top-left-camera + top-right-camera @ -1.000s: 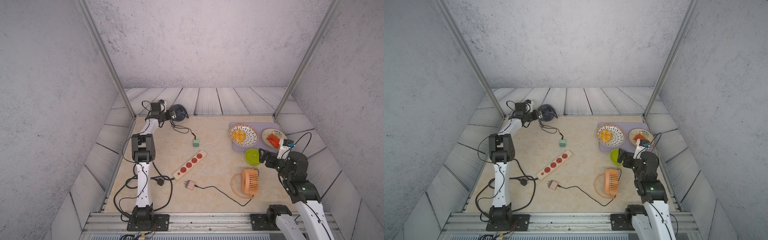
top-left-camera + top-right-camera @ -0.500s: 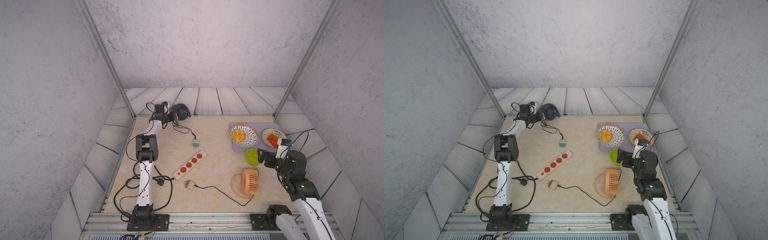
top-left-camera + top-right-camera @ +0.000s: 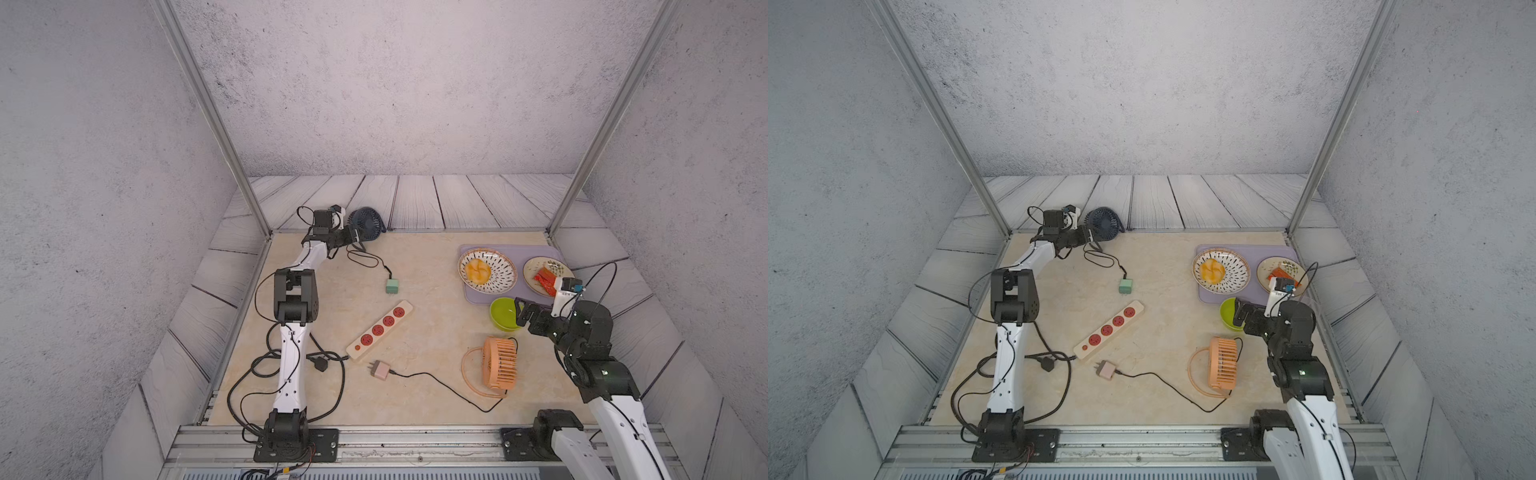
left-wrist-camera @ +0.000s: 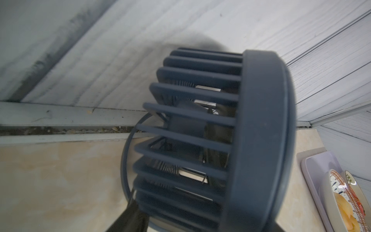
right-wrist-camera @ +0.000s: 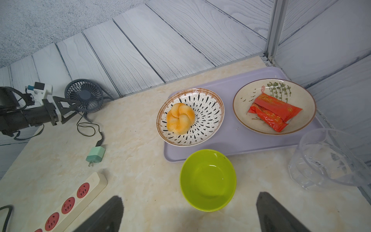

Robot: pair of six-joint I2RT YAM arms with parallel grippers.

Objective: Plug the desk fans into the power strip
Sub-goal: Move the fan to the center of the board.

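The round dark-blue plastic desk fan (image 3: 368, 222) stands at the far left edge of the beige marbled tabletop (image 3: 432, 332). Its thin black cord (image 5: 100, 139) trails nearer to a small mint-green plug block (image 3: 392, 286), which lies loose just beyond the far end of the long cream power strip with four red sockets (image 3: 380, 330), mid-table. The left gripper (image 5: 78, 107) has its jaws parted about the fan's lower rear; whether they press on it cannot be told. The right gripper (image 5: 189, 195) hangs wide open and empty over a lime-green bowl (image 5: 207, 180). The fan looks light and rigid, though its slats may flex. The plug is the better hold, pinched across its flat sides, prongs toward a socket. The strip seems light enough to slide when pushed
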